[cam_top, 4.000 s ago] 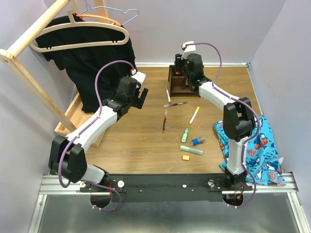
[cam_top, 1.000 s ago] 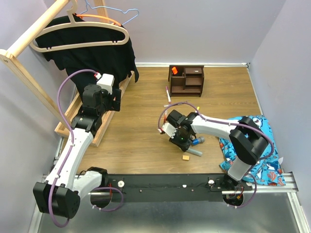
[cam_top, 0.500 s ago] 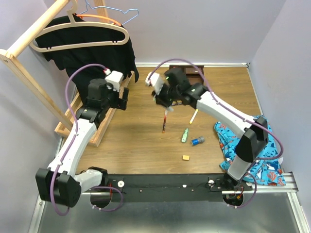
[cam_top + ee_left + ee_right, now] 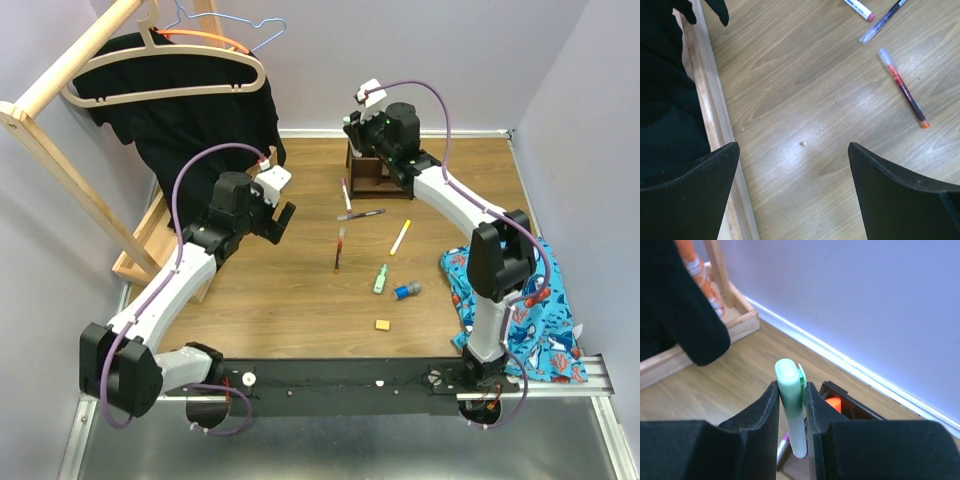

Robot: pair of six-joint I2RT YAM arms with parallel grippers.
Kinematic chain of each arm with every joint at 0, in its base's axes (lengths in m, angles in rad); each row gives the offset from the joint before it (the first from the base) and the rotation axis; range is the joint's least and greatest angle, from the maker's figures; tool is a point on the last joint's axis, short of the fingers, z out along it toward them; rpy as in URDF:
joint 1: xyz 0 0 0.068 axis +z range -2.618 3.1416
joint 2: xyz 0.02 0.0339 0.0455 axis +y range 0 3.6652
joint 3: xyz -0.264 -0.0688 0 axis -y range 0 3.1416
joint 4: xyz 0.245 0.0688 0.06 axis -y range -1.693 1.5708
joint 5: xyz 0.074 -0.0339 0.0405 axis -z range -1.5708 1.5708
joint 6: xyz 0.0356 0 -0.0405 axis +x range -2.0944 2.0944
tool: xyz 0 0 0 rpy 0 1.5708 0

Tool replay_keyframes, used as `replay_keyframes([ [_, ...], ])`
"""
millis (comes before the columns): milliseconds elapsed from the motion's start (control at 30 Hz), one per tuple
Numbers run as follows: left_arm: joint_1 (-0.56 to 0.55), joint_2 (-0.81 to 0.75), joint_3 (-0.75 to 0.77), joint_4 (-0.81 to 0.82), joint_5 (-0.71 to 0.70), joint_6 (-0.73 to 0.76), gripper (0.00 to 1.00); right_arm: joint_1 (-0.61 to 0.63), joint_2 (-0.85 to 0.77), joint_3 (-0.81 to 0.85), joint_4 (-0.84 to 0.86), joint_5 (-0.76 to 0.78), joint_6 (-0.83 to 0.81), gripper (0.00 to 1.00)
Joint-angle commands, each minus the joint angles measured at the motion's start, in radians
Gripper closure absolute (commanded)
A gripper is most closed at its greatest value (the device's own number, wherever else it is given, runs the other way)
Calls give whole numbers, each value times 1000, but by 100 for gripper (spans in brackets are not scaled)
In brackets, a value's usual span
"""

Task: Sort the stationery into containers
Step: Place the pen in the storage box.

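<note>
Upright, the right gripper (image 4: 791,390) pinches a green highlighter (image 4: 794,425) beside the organizer (image 4: 363,178).

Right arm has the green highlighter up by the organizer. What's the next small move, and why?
Probably ease the right gripper down toward an upright compartment. It is shut on the green highlighter, whose lower end hangs just above the organizer, not yet inside it.

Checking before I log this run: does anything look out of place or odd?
A crumpled fish-print cloth lies at the table edge beside the right arm, unrelated to sorting. A tiny speck sits on the wood. The loose pens are expected.
</note>
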Motion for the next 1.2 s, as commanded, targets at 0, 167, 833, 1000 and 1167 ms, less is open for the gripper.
replay_keyframes([
  [0, -5, 57, 67, 62, 28, -32, 1, -20, 54, 9, 228, 78, 37, 99],
  [167, -5, 126, 123, 52, 16, -28, 1, -48, 80, 12, 277, 74, 31, 99],
  [833, -18, 274, 257, 32, -10, -17, 1, -100, 214, 44, 193, 108, 29, 99],
  [1000, -18, 260, 235, 41, -15, -20, 1, -102, 203, 55, 138, 131, 40, 67],
  [1167, -18, 222, 191, 69, -10, -26, 1, -100, 181, 90, 22, 170, 66, 48],
])
